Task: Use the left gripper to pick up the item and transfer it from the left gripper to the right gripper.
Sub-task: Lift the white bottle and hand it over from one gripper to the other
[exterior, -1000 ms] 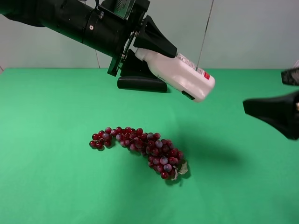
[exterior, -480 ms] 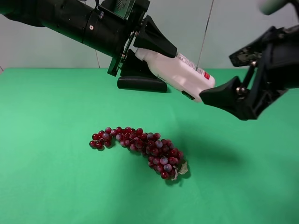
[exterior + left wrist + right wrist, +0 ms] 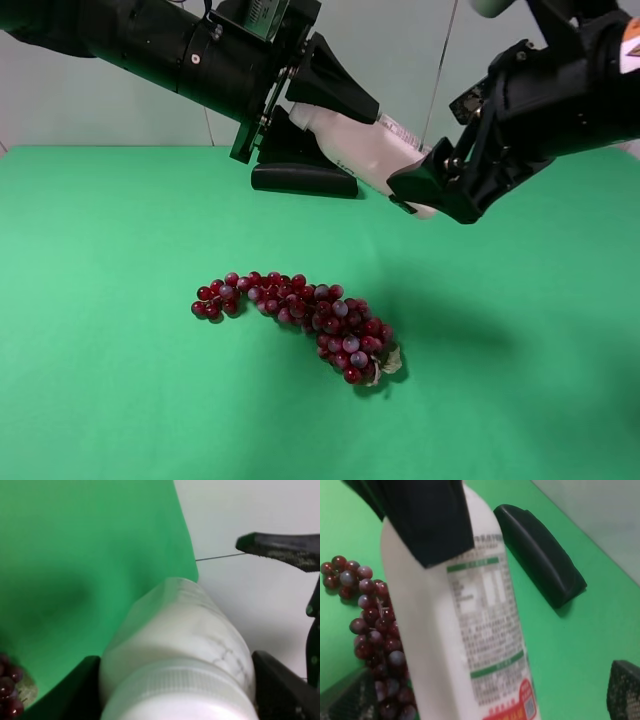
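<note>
My left gripper (image 3: 335, 125) is shut on the cap end of the white bottle (image 3: 365, 152) and holds it tilted in the air above the green table. The bottle fills the left wrist view (image 3: 175, 645) between the black fingers (image 3: 75, 692). My right gripper (image 3: 425, 145), on the arm with the orange sticker, is open, its jaws on either side of the bottle's base end. The right wrist view shows the bottle's label (image 3: 485, 610) close up, with the fingertips (image 3: 625, 690) well apart and not touching it.
A bunch of red grapes (image 3: 300, 320) lies on the green table (image 3: 120, 380) below the bottle. A long black case (image 3: 303, 178) lies at the back of the table behind the left gripper. A white wall stands behind.
The right gripper has come in from the right edge, moving left and up, until its open jaws stand around the bottle's base end. The left arm and bottle have not moved.
</note>
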Tool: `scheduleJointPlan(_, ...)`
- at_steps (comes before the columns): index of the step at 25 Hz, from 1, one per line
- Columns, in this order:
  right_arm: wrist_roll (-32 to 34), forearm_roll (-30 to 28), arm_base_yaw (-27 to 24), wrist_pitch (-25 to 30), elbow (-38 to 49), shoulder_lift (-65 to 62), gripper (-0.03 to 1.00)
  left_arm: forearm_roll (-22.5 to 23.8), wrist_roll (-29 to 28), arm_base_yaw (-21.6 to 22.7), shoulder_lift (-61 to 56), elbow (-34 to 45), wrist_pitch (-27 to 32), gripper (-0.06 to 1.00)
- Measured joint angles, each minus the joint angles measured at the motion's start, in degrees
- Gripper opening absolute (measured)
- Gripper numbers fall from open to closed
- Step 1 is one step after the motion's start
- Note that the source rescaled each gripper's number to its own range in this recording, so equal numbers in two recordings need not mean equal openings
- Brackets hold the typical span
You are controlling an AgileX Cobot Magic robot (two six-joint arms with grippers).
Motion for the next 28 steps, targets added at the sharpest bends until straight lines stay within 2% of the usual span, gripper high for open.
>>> scheduleJointPlan(6, -1.13, -0.61, 5.64, -0.06, -0.34, 2.71, 1.00, 0.00, 0.00, 0.00, 0.00, 0.00, 0.11, 0.00)
scheduleJointPlan(8, 0.52, -1.77, 6.56, -0.66, -0.66, 3.65, 1.00, 0.00, 0.00, 0.00, 0.00, 0.00, 0.16, 0.00)
scheduleJointPlan(15, 7.35, -8.68, 6.74, -1.57, -1.28, 7.91, 1.00, -0.20, 0.02, 0.00, 0.00, 0.00, 0.74, 0.00)
scheduleJointPlan(28, 8.63, -10.17, 6.74, -3.03, -1.30, 9.36, 1.00, -0.20, 0.06, 0.00, 0.00, 0.00, 1.84, 0.00)
